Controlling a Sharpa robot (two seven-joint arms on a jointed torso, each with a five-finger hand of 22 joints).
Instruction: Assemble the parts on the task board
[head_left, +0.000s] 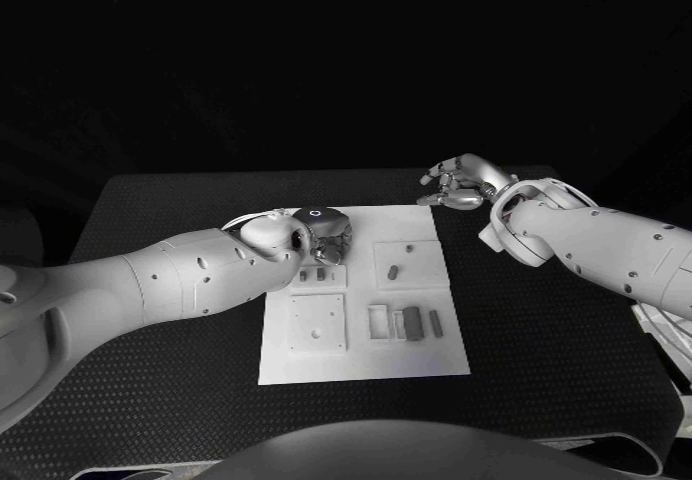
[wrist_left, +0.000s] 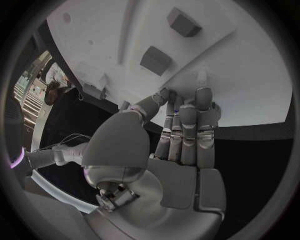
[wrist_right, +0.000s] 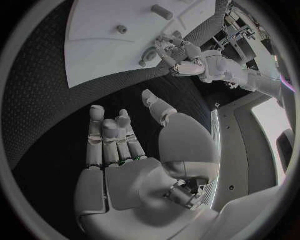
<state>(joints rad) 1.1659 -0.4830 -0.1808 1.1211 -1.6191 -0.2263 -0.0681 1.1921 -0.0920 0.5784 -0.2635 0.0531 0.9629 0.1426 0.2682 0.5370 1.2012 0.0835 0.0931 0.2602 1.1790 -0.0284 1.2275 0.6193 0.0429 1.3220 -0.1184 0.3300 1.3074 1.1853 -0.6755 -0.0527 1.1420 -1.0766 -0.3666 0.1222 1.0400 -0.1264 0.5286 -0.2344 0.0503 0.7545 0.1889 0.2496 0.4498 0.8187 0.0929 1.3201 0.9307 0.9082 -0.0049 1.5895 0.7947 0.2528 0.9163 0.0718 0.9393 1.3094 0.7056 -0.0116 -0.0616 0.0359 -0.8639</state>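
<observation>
Now the white task board (head_left: 361, 345) lies in the middle of the black bench (head_left: 144, 390), and everything else is placed against it. Over the board's far left corner, the left hand (head_left: 320, 232) hangs with its fingers (wrist_left: 187, 125) bent, close together and pointing down toward the board surface; the left wrist view shows nothing between them, though whether the tips touch the board cannot be told. Just beyond those fingertips in that view sit two small grey parts (wrist_left: 156, 60), raised off the board. On the board's near half, toward its right side, a few slim grey parts (head_left: 413, 322) lie side by side next to a shallow frame, and a square plate (head_left: 317, 322) rests to their left. Another small part (head_left: 392, 270) stands in the right-hand square farther back. Off the board's far right corner, the right hand (head_left: 464, 185) hovers above the bench, its fingers (wrist_right: 112, 137) loosely extended and empty, well apart from the board.
</observation>
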